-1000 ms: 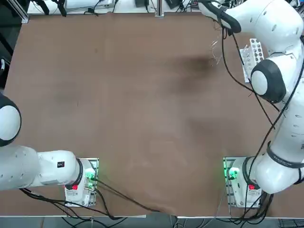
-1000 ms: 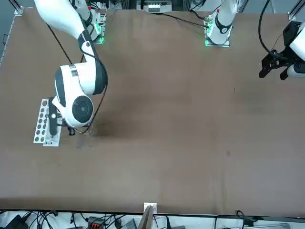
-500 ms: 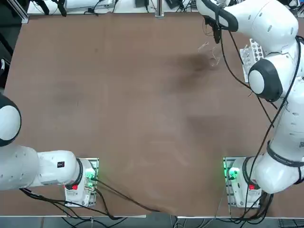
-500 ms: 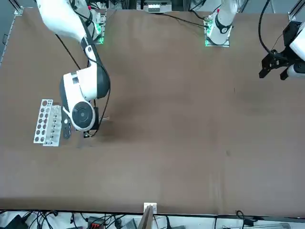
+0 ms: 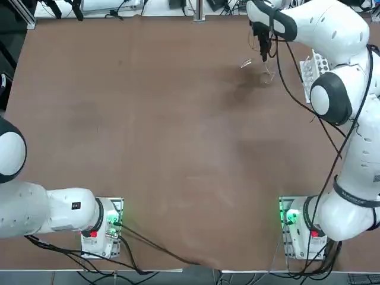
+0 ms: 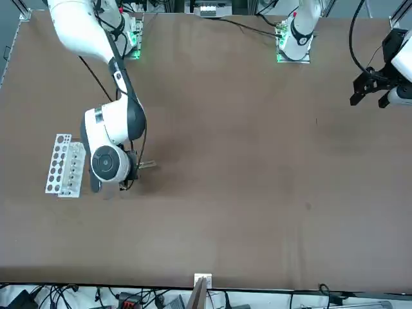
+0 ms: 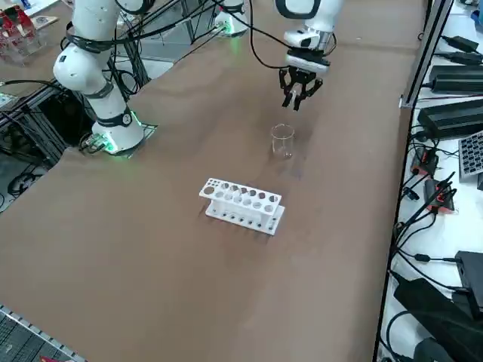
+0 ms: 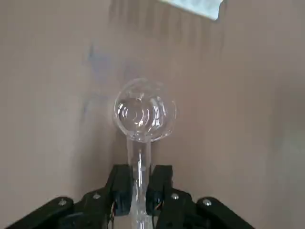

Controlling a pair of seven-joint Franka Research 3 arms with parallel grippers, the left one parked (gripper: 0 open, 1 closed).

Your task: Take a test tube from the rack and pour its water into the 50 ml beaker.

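The thin clear glass test tube [image 8: 138,167] is clamped between the narrowed fingers of the right gripper [image 8: 141,183], its mouth held over the small clear glass beaker [image 7: 282,140]. The white oblong plastic rack [image 7: 241,205] stands at the beaker's 7 o'clock in the right side view, apart from it.

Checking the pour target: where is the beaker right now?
In the right side view, the 50 ml beaker stands just beyond the rack, below the right hand.

Robotics lab: cabled arm bench [image 5: 178,119]
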